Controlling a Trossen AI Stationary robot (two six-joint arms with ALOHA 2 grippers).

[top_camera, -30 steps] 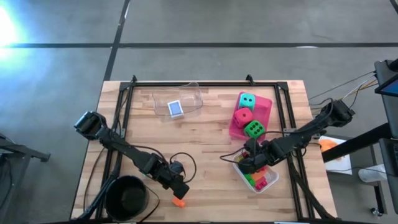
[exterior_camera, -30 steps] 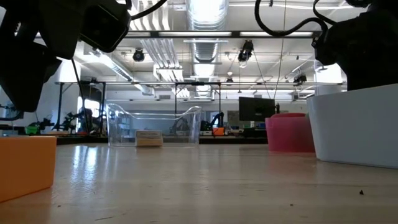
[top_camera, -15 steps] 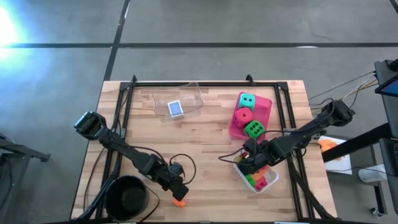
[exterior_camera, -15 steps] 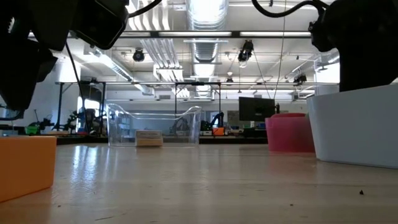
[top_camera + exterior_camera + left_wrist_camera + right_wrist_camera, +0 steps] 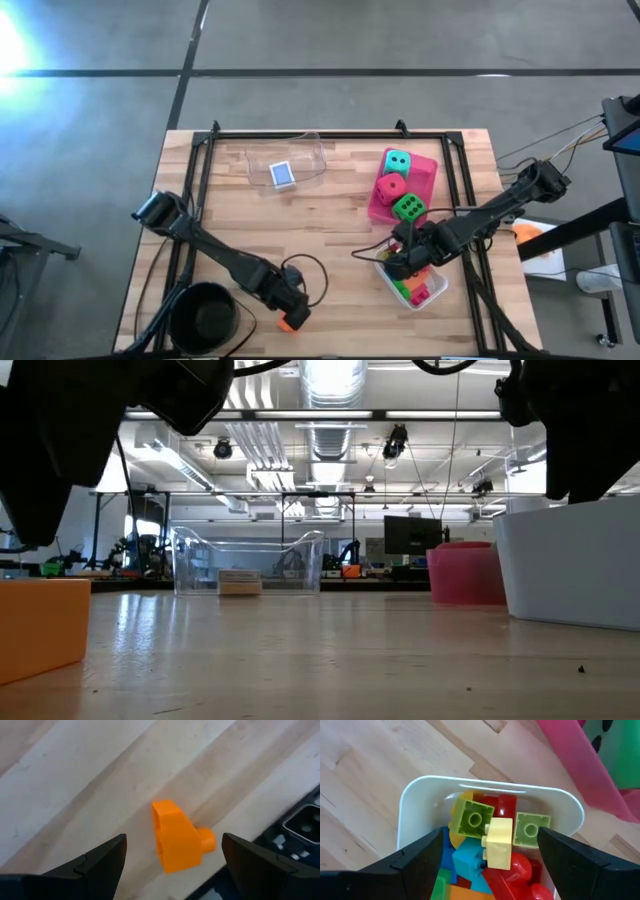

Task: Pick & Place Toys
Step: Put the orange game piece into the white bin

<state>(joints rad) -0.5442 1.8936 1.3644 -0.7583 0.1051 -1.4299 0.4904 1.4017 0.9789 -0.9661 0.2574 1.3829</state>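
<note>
An orange brick (image 5: 177, 842) lies on its side on the wood near the table's front edge (image 5: 288, 323), and it shows large at the left of the low view (image 5: 40, 625). My left gripper (image 5: 289, 308) hovers open just above it, one finger on each side, touching nothing. My right gripper (image 5: 490, 837) stands open above the white tray (image 5: 490, 784), which holds several bricks: red, green, yellow, blue. A pale yellow brick (image 5: 500, 839) lies on top of the pile. Teal (image 5: 398, 160), red (image 5: 391, 187) and green (image 5: 407, 208) dice sit in the pink tray (image 5: 430, 172).
A blue card box (image 5: 283, 175) lies in the clear tray (image 5: 305, 152) at the back. A black bowl (image 5: 205, 315) stands at the front left corner. A dark cable (image 5: 310, 262) loops on the wood by my left arm. Bare wood fills the middle of the table.
My left gripper has turned a little but hardly shifted, staying over the orange brick, which has not moved. My right gripper has risen a little above the white tray.
</note>
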